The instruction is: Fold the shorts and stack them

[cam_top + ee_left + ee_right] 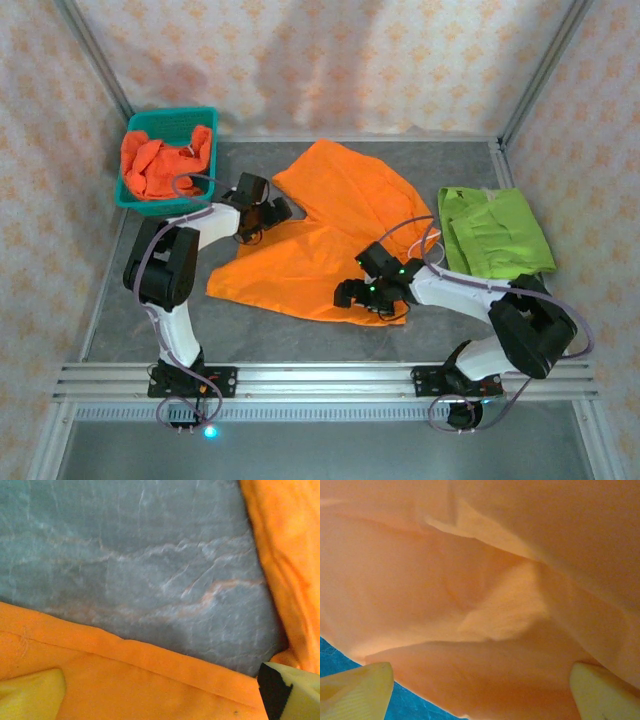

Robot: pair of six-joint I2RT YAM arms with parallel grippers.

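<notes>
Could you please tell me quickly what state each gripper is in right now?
Left gripper: open, at an edge of the spread orange shorts, holding nothing.
Right gripper: open, over the same shorts' near edge, holding nothing.

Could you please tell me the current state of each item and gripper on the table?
orange shorts on the table: spread out, unfolded
lime green shorts: folded, at the table's right
orange shorts in the basket: crumpled, unfolded
teal basket: upright, holding shorts
left gripper: open, above the spread shorts' edge
right gripper: open, above orange fabric
</notes>
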